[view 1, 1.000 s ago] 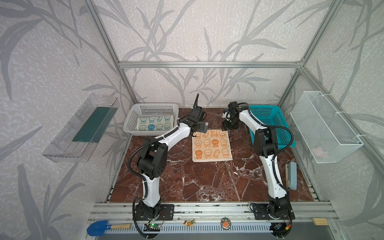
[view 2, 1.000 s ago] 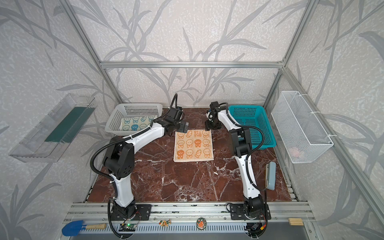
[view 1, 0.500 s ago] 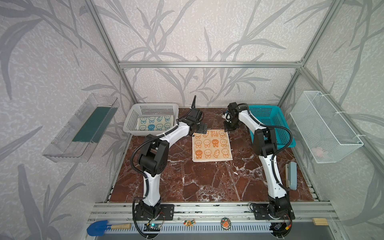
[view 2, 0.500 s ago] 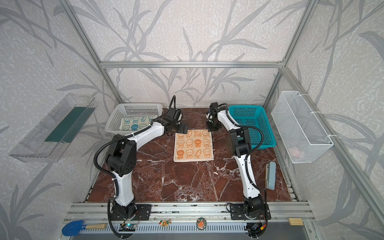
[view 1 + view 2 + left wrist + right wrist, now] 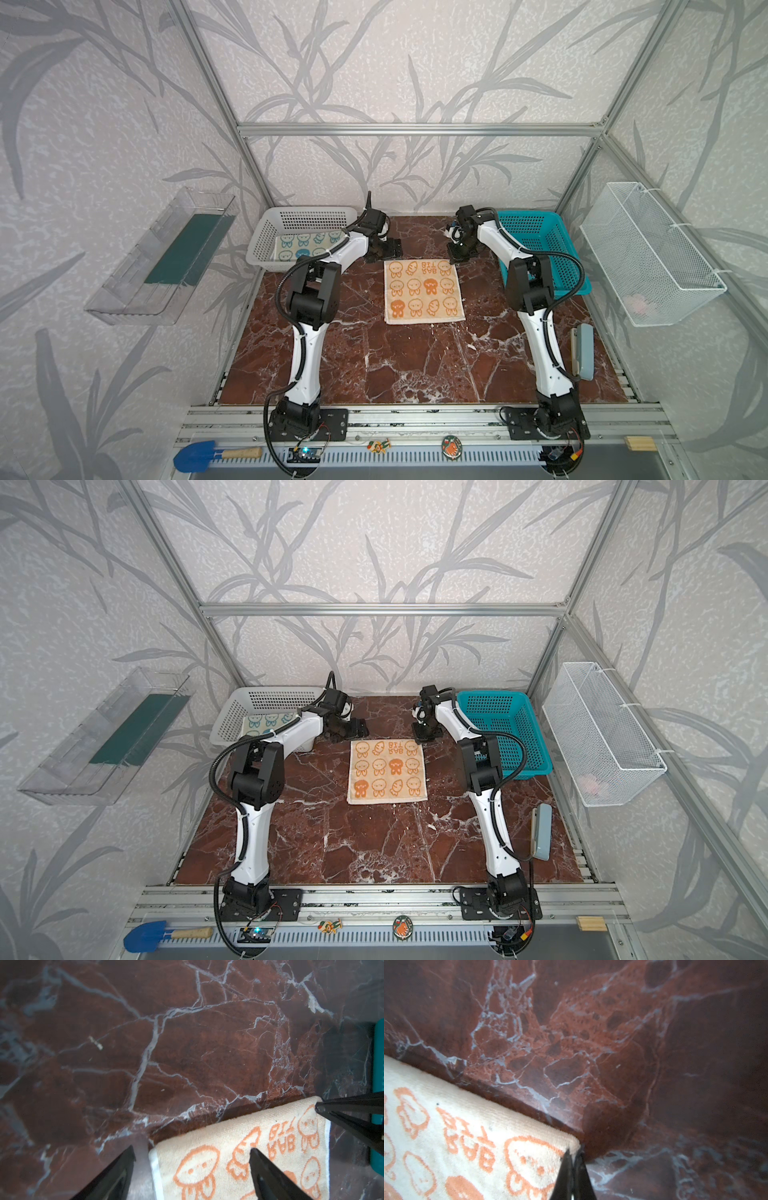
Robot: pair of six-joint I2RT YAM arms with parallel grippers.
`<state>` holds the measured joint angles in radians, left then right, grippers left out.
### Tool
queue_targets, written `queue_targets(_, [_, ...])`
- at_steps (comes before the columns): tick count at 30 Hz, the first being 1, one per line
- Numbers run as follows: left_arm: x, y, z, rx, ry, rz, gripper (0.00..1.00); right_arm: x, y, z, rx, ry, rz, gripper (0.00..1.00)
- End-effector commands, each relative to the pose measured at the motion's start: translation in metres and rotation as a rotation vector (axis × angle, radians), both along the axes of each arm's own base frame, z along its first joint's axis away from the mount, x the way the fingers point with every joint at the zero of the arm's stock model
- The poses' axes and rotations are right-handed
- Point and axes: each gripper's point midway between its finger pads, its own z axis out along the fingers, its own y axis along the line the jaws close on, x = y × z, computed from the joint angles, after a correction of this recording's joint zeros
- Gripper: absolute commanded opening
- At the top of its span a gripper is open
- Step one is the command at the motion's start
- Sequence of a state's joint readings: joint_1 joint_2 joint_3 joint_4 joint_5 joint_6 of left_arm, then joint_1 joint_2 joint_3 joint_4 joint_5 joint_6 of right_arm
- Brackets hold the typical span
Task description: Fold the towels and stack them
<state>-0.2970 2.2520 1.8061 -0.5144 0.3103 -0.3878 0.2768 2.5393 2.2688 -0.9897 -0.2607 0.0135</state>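
One cream towel (image 5: 424, 291) — orange bunnies, flat

This is a robotics lab cell, though it is dressed a little like a home. An aluminium frame (image 5: 419, 129) boxes the space in, and leaf-print panels (image 5: 415, 62) hang on it like wallpaper. The marble-look tabletop (image 5: 415, 365) ends at a slotted metal rail (image 5: 415, 417). A left arm (image 5: 309, 299) and a right arm (image 5: 540, 332) are bolted there, with bare wiring and a lit circuit board (image 5: 305, 453) in front. Household props lie about: a bunny-print towel (image 5: 424, 291), a white basket (image 5: 266, 237), a teal basket (image 5: 552, 249), a wire basket (image 5: 648, 257) and a clear bin (image 5: 158, 257) on the side walls.
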Motion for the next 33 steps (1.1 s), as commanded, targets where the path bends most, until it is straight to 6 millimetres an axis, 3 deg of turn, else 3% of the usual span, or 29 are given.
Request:
queue_targets(1, [-0.004,-0.004,0.000,-0.053,0.061,-0.015,0.79,-0.009,-0.002,-0.012,-0.007,0.050,0.007,0.00])
queue_targets(6, [-0.005,0.008,-0.012,-0.032,0.095,-0.001,0.69,-0.010,-0.002,-0.012,-0.007,0.050,0.008,0.00])
queue_targets(14, [-0.008,0.016,-0.024,0.010,0.114,-0.021,0.63,-0.009,0.000,-0.010,0.007,0.049,0.001,0.00])
queue_targets(22, [-0.011,0.022,-0.042,0.044,0.151,-0.031,0.46,-0.010,0.000,-0.006,0.003,0.046,0.002,0.00])
queue_targets(28, [-0.012,0.022,-0.046,0.039,0.160,-0.035,0.24,-0.010,0.000,-0.006,0.004,0.048,0.003,0.00])
queue_targets(33, [-0.019,0.025,-0.048,0.055,0.169,-0.047,0.19,-0.011,-0.001,-0.005,0.003,0.047,0.003,0.00])
